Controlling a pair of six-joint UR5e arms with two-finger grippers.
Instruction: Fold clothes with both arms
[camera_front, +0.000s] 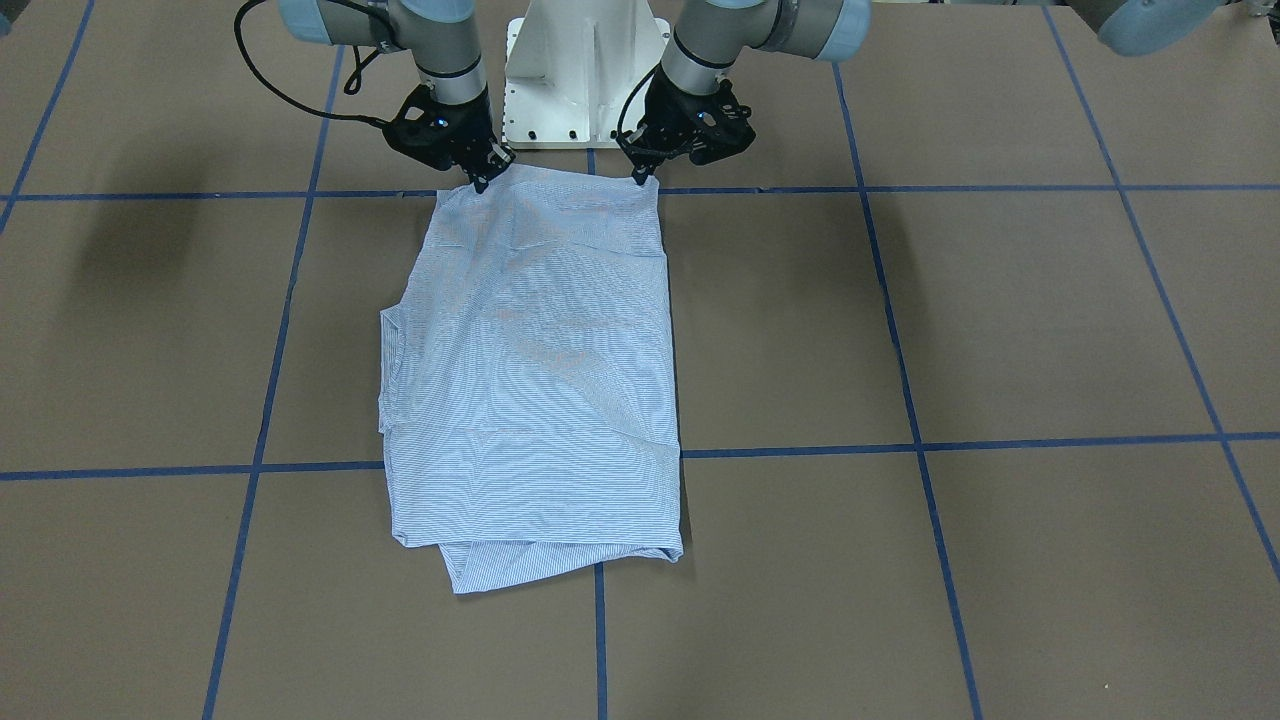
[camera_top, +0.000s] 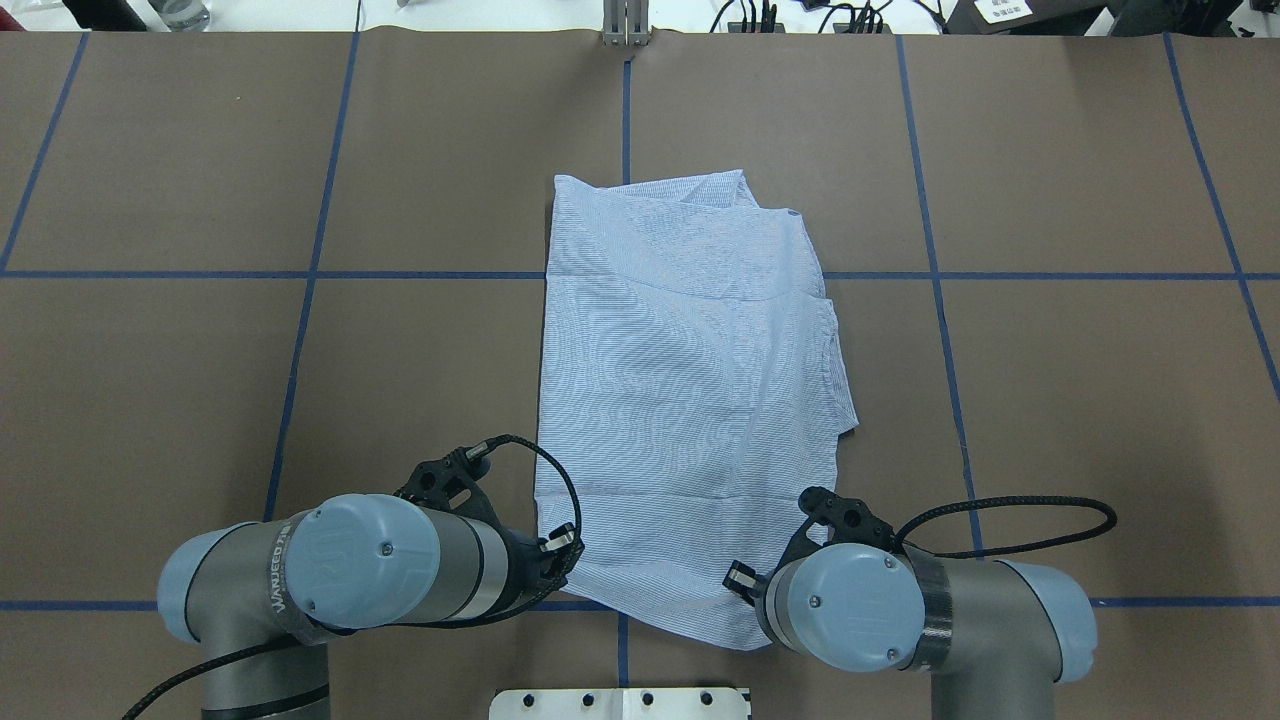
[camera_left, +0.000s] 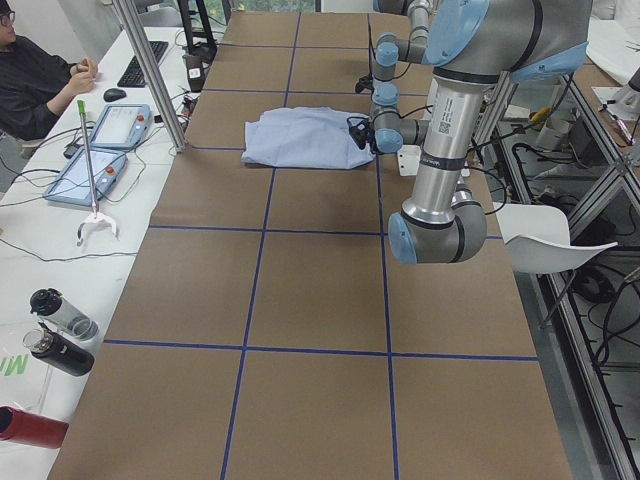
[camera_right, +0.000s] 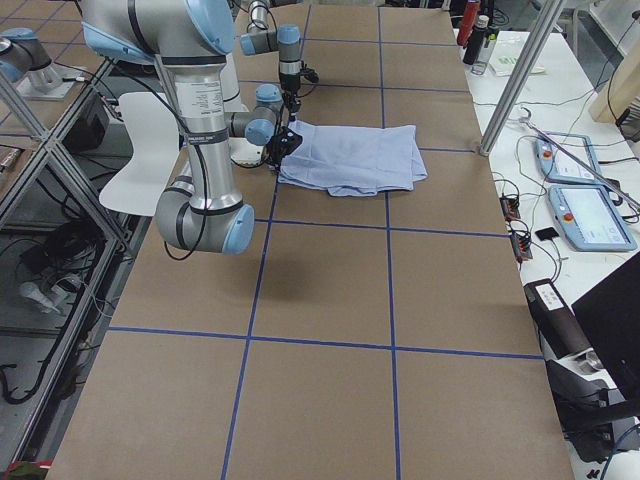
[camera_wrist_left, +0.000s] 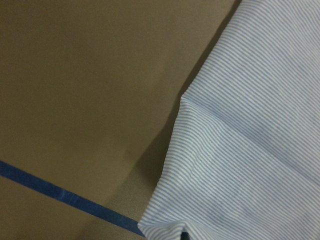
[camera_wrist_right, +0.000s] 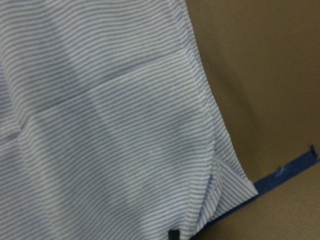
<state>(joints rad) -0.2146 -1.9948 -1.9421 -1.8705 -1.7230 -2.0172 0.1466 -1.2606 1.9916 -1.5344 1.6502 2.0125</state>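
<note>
Black and narrowed to a point, the left hand (camera_front: 643, 175) sits on the shirt corner closest to the white base (camera_front: 575, 70), on the base's left side. The right hand (camera_front: 483, 180) does the same at the matching corner on the base's right. From across the worktop (camera_front: 1000, 330), each hand looks closed on a pinch of cloth. The wrist cameras show striped fabric running to the bottom of the frame, so the grip is probably firm, but I can't confirm that.

My reading is that taking both corners of one edge lets that edge rise level. It could then be carried away from the base and laid over the far half. One hand alone would drag the cloth askew. Both wrists lean in from just beside the base, so the arms have room to sweep outward.

The shirt (camera_front: 540, 380) lies straight out in front of the base as a long, narrow rectangle. Its sides are already turned in, and no sleeve is hanging loose. At the end farthest from the base, a lower layer peeks out past the top one, and a small flap juts from the side to the base's right. These suggest an earlier fold was slightly uneven, which could show again once the length is halved.

By count there are two arms, left (camera_front: 760, 30) and right (camera_front: 420, 25), two hands, one shirt and one base. Well off from the base, at a side desk, sits one person (camera_left: 30, 70).
</note>
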